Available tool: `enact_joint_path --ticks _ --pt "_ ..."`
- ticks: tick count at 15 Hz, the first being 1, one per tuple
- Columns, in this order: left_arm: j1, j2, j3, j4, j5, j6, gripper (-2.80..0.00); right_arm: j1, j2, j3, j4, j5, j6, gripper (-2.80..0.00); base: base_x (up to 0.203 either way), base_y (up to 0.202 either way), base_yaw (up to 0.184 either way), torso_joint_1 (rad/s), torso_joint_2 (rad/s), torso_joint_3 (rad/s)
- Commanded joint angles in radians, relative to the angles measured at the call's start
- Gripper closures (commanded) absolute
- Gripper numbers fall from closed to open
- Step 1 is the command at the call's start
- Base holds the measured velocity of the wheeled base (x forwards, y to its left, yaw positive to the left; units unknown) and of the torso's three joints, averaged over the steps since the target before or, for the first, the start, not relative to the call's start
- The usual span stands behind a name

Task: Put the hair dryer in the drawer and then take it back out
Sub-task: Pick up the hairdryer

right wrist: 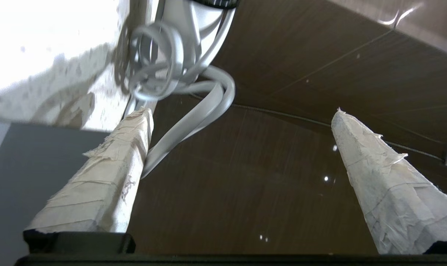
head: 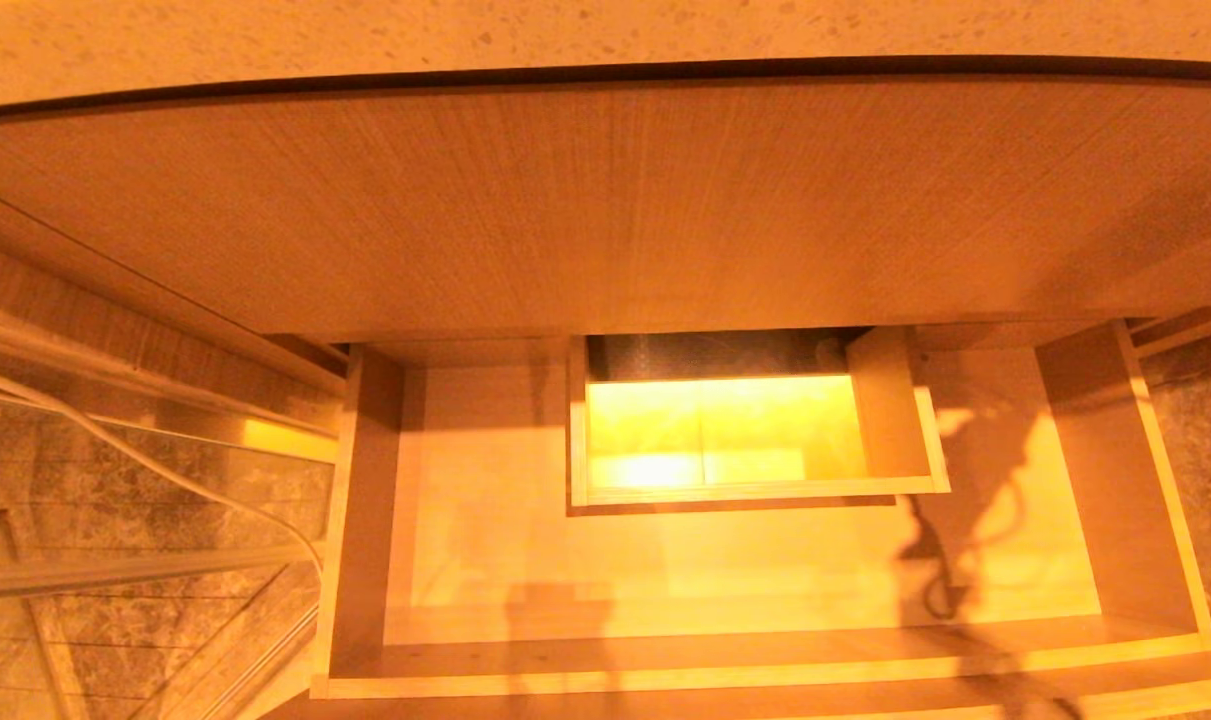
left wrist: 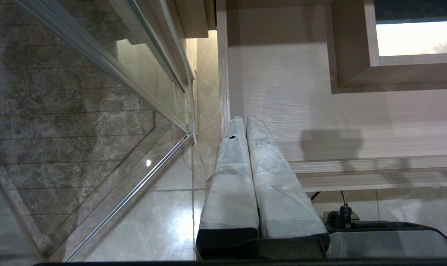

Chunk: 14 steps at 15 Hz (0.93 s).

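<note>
Wood-grain boards fill most of what I can see: the drawer (head: 465, 560) stands pulled wide open beneath the speckled table (head: 605, 30), and its floor is bare around the boxed cut-out (head: 745, 490) in the middle. No hair dryer lies in it. Only a shadow shaped like a dryer and a looping cord falls across the drawer floor on the robot's right of the cut-out.

From the right wrist view, the right claw (right wrist: 241, 114) is spread wide and released, both tape-wrapped fingers (right wrist: 378, 177) well apart with nothing between them. Beyond the fingertips, up against the pale speckled table edge, sits the hair dryer (right wrist: 186, 14): just its white lower body shows, with the grey cord (right wrist: 160, 66) coiled below it. The dryer lies ahead of the claw and off toward one finger rather than centred in the gap, and a length of cord runs down just beside that finger. Its barrel is out of view, so I cannot tell how its long axis runs.

The left claw (left wrist: 245, 120) is clenched with its fingers pressed together, holding nothing, parked beside the drawer's left wall, well away from the dryer. I judge the right arm is the nearer one, and its next grasp would need centring on the dryer body, clear of the cord.
</note>
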State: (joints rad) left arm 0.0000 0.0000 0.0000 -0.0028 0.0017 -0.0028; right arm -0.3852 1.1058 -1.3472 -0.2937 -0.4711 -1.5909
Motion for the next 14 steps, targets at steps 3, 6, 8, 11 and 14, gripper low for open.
enact_joint_path --ticks 3,6,8,11,14 --pt "0.0 0.0 0.0 0.0 0.0 0.0 0.0 -0.015 -0.021 0.03 0.004 -0.039 -0.017 -2.8 0.0 0.0 0.0 0.0 0.0 0.0" --pt "0.0 0.0 0.0 0.0 0.0 0.0 0.0 -0.015 -0.027 0.048 0.002 -0.041 -0.017 -2.8 0.0 0.0 0.0 0.0 0.0 0.0" --pt "0.0 0.0 0.0 0.0 0.0 0.0 0.0 -0.015 -0.027 0.051 0.004 -0.041 -0.018 -2.8 0.0 0.0 0.0 0.0 0.0 0.0" --pt "0.0 0.0 0.0 0.0 0.0 0.0 0.0 -0.017 -0.029 0.054 0.021 -0.059 -0.053 -2.8 0.0 0.0 0.0 0.0 0.0 0.0" --pt "0.0 0.0 0.0 0.0 0.0 0.0 0.0 -0.015 -0.035 0.066 0.019 -0.061 -0.042 0.0 0.0 0.0 0.0 0.0 0.0 0.0"
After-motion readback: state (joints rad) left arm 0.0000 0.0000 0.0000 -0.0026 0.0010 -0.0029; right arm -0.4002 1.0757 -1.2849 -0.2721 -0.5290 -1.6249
